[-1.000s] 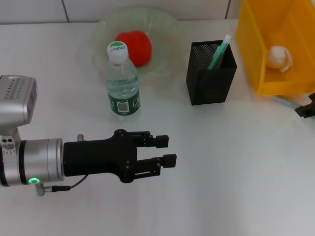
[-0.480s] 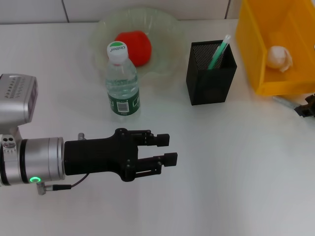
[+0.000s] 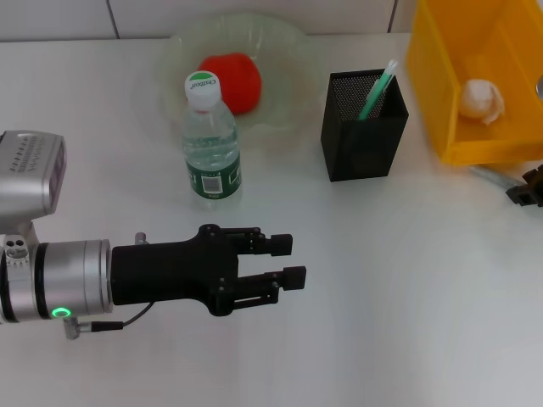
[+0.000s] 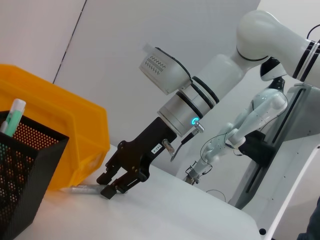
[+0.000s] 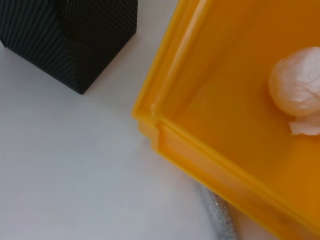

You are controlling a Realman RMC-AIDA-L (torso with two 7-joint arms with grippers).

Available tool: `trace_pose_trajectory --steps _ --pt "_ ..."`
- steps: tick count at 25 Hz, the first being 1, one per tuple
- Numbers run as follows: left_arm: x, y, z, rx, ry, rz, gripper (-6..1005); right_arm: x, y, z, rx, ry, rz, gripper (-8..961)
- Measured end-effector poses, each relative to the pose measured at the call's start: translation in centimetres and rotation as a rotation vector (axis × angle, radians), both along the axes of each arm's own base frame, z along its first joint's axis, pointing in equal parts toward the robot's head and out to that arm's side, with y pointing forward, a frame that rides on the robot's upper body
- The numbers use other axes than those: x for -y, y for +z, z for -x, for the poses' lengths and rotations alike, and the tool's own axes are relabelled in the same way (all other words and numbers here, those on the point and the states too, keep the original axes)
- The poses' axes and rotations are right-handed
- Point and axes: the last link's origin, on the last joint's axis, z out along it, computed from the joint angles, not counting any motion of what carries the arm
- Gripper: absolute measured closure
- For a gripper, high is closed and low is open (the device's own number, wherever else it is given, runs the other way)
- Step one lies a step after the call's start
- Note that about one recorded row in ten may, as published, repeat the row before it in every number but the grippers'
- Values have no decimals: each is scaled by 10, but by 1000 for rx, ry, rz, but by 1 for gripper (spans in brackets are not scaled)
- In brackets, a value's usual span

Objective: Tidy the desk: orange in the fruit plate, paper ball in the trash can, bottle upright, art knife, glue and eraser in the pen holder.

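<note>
Left gripper (image 3: 288, 260) is hovering near the desk's (image 3: 399, 288) front-left part, fingers spread, holding nothing. Right gripper (image 4: 111, 186) is reaching down at the right edge beside the trash can (image 3: 441, 93), fingers partly open over a silvery art knife (image 3: 494, 176).

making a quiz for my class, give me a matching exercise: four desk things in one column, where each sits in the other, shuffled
Things:
1. orange
2. paper ball
3. bottle
4. green-capped pen

Places:
A. in the pen holder
B. upright on the desk, in front of the fruit plate
C. in the fruit plate
D. in the trash can

Pairs: 1-C, 2-D, 3-B, 4-A
</note>
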Motion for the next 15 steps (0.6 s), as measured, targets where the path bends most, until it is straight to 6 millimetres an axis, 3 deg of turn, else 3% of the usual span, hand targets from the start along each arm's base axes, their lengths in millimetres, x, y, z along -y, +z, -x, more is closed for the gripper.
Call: trace_pose_trajectory --steps 12,15 --pt "1 -1 -1 3 -1 4 421 4 -4 -3 -8 7 22 680" --pt "1 -1 -1 3 0 3 421 6 -4 -1 -21 6 28 760"
